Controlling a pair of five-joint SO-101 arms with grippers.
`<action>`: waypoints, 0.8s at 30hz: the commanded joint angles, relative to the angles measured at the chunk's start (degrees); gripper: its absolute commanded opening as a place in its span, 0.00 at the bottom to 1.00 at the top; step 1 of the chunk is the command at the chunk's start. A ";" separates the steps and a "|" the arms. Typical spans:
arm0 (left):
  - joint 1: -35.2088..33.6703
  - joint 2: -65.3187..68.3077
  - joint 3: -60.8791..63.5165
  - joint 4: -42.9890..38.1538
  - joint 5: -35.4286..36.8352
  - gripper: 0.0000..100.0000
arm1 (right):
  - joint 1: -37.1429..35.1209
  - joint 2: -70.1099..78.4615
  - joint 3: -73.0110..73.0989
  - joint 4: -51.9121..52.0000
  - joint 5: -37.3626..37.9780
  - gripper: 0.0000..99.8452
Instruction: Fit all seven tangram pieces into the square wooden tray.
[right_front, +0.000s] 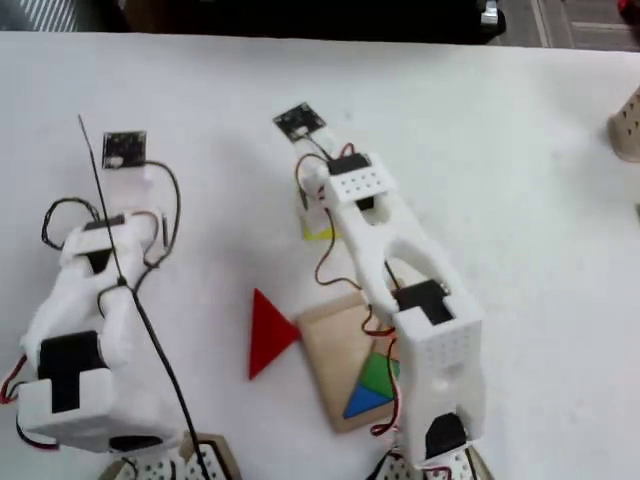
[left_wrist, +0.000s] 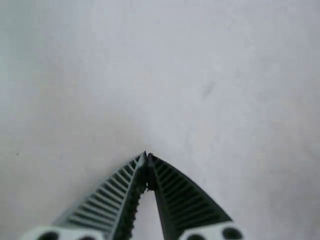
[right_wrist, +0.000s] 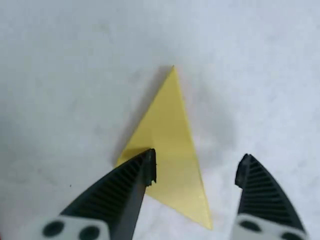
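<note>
A yellow triangle lies flat on the white table, and my right gripper hangs open just over it, one fingertip above its edge and the other off to its side. From the high view a sliver of that yellow triangle peeks out beside the right arm's wrist. The square wooden tray lies near the front centre with a green piece and a blue piece in it, partly hidden by the right arm. A red triangle rests against the tray's left side. My left gripper is shut over bare table.
The left arm sits folded at the front left with black cables looping round it. A perforated wooden object stands at the right edge. Wooden mounts hold the arm bases at the front edge.
</note>
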 joint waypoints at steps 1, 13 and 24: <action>0.22 -0.22 -2.90 0.26 0.62 0.02 | -2.77 2.95 -5.10 6.02 4.40 0.25; 0.13 -0.22 -2.81 0.26 0.44 0.02 | -4.44 8.75 -18.02 21.93 5.45 0.24; 0.22 -0.22 -2.90 0.26 0.35 0.02 | -4.79 0.04 -12.84 25.98 5.54 0.24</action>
